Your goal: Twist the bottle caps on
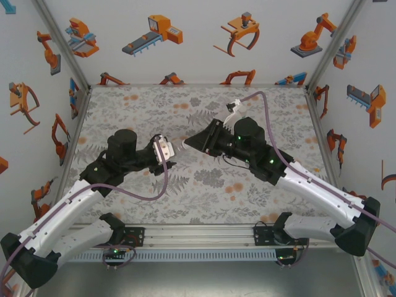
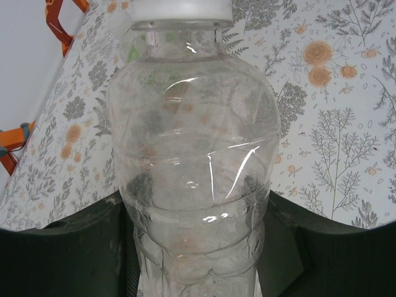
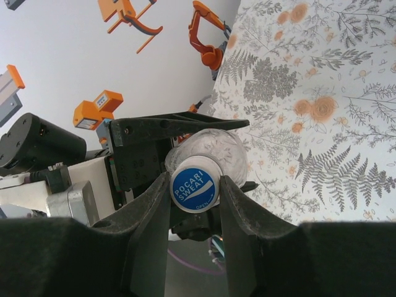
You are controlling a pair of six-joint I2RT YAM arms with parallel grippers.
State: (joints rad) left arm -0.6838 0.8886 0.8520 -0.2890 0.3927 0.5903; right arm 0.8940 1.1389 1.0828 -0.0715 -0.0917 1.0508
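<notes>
Overhead view looks down; wrist views closely share bottle (image 2: 192, 173).

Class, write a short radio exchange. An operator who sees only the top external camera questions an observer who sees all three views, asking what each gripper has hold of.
Operator: From above I can't make out what is between the fingers. What is the left gripper gripping?
Observer: A clear bottle, clamped by its body.
Operator: And the right gripper?
Observer: It is shut on the sides of the blue-topped cap, which sits on that bottle's neck.
</notes>
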